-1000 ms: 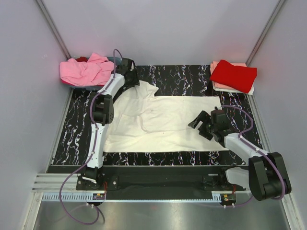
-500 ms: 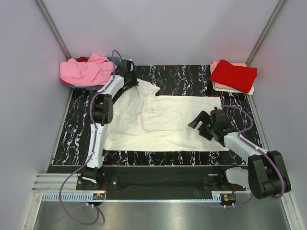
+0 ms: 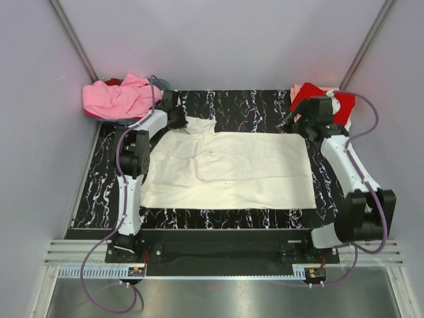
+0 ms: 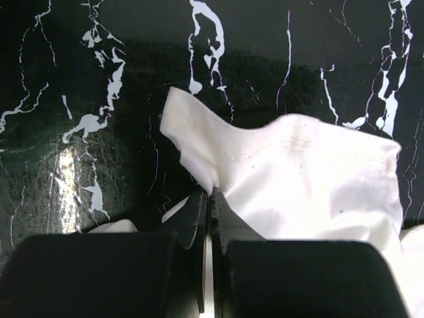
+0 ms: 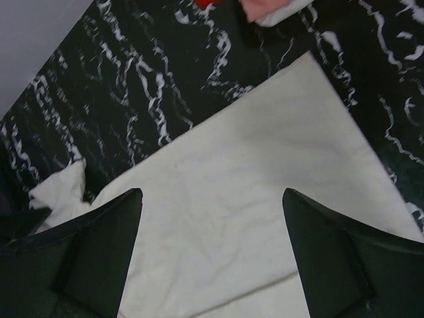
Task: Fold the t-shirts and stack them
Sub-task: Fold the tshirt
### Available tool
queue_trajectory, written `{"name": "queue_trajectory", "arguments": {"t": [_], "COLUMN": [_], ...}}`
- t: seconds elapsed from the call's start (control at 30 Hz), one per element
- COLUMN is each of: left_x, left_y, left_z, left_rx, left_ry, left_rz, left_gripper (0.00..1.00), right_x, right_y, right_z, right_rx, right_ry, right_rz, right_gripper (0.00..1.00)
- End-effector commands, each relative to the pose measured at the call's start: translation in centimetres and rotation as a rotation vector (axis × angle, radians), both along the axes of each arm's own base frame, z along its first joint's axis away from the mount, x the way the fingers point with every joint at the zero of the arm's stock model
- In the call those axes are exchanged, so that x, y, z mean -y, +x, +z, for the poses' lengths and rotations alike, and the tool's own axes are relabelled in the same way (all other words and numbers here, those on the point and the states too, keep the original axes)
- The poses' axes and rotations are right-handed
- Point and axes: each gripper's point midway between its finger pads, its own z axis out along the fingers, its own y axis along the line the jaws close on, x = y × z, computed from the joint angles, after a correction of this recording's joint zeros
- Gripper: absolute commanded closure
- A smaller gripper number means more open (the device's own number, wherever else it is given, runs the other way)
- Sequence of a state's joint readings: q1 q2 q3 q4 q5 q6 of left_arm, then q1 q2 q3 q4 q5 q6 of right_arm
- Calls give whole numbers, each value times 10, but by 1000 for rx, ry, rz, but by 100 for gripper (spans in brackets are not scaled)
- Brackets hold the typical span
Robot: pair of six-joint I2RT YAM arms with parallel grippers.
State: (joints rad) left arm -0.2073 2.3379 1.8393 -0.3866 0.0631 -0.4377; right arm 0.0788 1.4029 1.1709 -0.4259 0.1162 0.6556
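- From above: a crumpled pink t-shirt [image 3: 119, 98] sits far left, and a folded red t-shirt [image 3: 306, 95] far right is partly hidden by the right gripper [image 3: 290, 124]; the cream-white t-shirt [image 3: 232, 169] lies spread on the black marbled table [image 3: 252, 103]
- Left wrist: the left gripper [image 4: 207, 205] is clenched on the cream-white t-shirt [image 4: 298, 179] at its sleeve edge
- Right wrist: the right gripper [image 5: 211, 193] is spread wide and holds nothing, above the cream-white t-shirt [image 5: 252, 152] at its far corner

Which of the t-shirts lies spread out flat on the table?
The cream-white cloth t-shirt, opened out across the black marbled tabletop. The pink cloth t-shirt is a crumpled heap far left; the red cloth t-shirt sits folded far right.
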Motion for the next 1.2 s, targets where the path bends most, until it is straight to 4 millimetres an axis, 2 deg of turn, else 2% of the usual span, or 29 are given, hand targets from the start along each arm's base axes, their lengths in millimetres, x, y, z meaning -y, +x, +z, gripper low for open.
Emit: {"name": "queue_trajectory", "arguments": {"t": [0.0,0.03,0.07,0.1,0.13,0.17,0.2,0.23,0.27,0.3,0.33,0.4,0.43,0.47,0.67,0.83,0.93,0.97,1.07,1.1,1.17], "left_x": [-16,-15,-16,-15,-15,-15,-15,-15,-15,-15,-15,-14,-14,-14,-14,-13,-13,-14,-14,-14,-14], "left_y": [-17,-12,-13,-12,-12,-12,-12,-13,-13,-13,-13,-12,-13,-13,-12,-11,-11,-12,-11,-12,-12], "left_z": [-25,-25,-26,-27,-26,-26,-25,-27,-27,-26,-26,-26,-26,-26,-26,-25,-25,-26,-25,-26,-27], "left_rx": [-81,-80,-90,-91,-88,-88,-87,-90,-90,-89,-87,-86,-88,-86,-86,-81,-83,-86,-82,-86,-91], "left_ry": [65,63,66,66,64,64,63,65,63,63,63,61,59,60,59,59,60,60,63,65,72], "left_rz": [12,8,5,3,0,0,-1,0,-1,-1,-1,-2,-3,-5,-7,-8,-8,-8,-5,-6,0], "left_gripper": [100,100,100,100,100,100,100,100,100,100,100,100,100,100,100,100,100,100,100,100,100], "right_x": [60,67,80,82,84,92,93,95,97,99,101,102,103,105,111,101,94,92,92,91,91], "right_y": [2,8,18,24,29,39,43,46,55,60,64,78,80,88,103,109,109,107,107,107,111], "right_z": [-47,-71,-69,-77,-100,-98,-106,-127,-126,-131,-145,-148,-160,-157,-169,-180,-185,-187,-185,-186,-183], "right_rx": [-245,-310,-303,-319,-376,-371,-390,-438,-426,-432,-450,-433,-453,-440,-443,-433,-426,-431,-421,-420,-414], "right_ry": [-124,-121,-107,-87,-79,-79,-72,-65,-65,-65,-68,-70,-81,-88,-113,-60,-29,-19,-19,-19,-23], "right_rz": [-111,-116,-143,-135,-130,-147,-149,-144,-148,-151,-142,-133,-122,-124,-120,-86,-69,-65,-64,-59,-52], "right_gripper": [7,11,13,16,18,24,28,30,32,32,32,32,32,32,32,39,48,54,59,69,81]}}
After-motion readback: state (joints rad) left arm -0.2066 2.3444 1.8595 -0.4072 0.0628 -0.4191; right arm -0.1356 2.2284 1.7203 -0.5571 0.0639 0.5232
